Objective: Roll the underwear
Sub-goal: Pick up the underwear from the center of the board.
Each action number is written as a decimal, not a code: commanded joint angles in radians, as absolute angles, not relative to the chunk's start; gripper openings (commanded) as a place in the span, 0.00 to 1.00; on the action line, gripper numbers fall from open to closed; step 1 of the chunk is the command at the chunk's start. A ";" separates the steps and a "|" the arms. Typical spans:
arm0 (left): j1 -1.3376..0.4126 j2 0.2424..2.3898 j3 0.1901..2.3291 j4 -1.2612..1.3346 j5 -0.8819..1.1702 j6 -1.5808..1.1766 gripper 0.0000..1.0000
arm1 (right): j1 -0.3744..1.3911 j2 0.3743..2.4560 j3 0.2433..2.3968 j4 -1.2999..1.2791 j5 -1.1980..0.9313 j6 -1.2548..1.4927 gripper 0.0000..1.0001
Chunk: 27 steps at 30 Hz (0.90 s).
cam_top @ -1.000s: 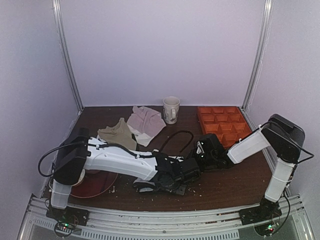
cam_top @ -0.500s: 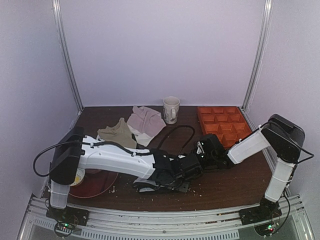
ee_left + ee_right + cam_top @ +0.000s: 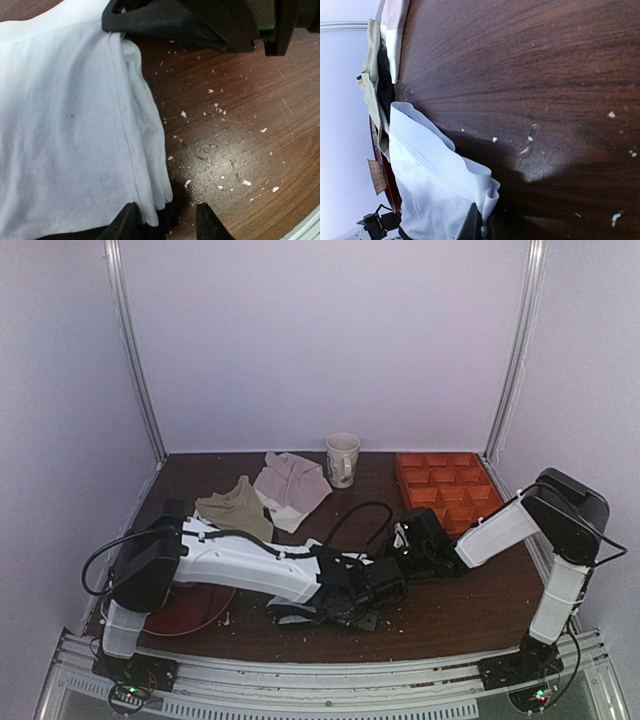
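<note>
The underwear (image 3: 70, 125) is white cloth filling the left of the left wrist view, with a stitched seam down it. My left gripper (image 3: 166, 226) is open. One fingertip (image 3: 125, 226) sits over the cloth's lower edge, and the other rests on bare wood. My right gripper (image 3: 175, 22) is the black shape at the top of that view, clamped on the cloth's far corner. In the right wrist view the right gripper (image 3: 484, 227) is shut on a folded edge of the underwear (image 3: 430, 190). From above, the left gripper (image 3: 385, 585) and right gripper (image 3: 400, 555) meet mid-table, and the arms hide most of the garment.
An olive-beige garment (image 3: 237, 506) and a pale pinkish cloth (image 3: 292, 485) lie at the back left. A mug (image 3: 342, 458) and an orange compartment tray (image 3: 445, 485) stand at the back. A red plate (image 3: 190, 605) lies under the left arm. White crumbs dot the wood.
The left arm's elbow swung out to the left and came back. Its gripper end has crept slightly right, towards the right gripper. The right arm has not moved.
</note>
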<state>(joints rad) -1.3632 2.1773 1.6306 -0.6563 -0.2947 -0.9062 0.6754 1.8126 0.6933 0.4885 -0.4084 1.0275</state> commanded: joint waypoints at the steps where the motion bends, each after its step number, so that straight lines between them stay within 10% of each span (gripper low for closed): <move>1: -1.368 2.210 1.653 -0.667 -0.280 -0.899 0.51 | 0.676 1.856 0.657 0.388 -0.403 1.022 0.00; 15: -1.368 2.219 1.673 -0.710 -0.284 -0.906 0.00 | 0.676 1.841 0.643 0.402 -0.402 1.034 0.00; 27: -1.359 2.051 1.578 -0.570 -0.149 -0.851 0.00 | 0.675 1.576 0.604 0.153 -0.314 1.000 0.00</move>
<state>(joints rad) -1.3632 2.1445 1.6104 -0.6483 -0.2260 -0.8787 0.6750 1.6691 0.6155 0.3450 -0.3798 1.0241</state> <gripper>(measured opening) 0.020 0.005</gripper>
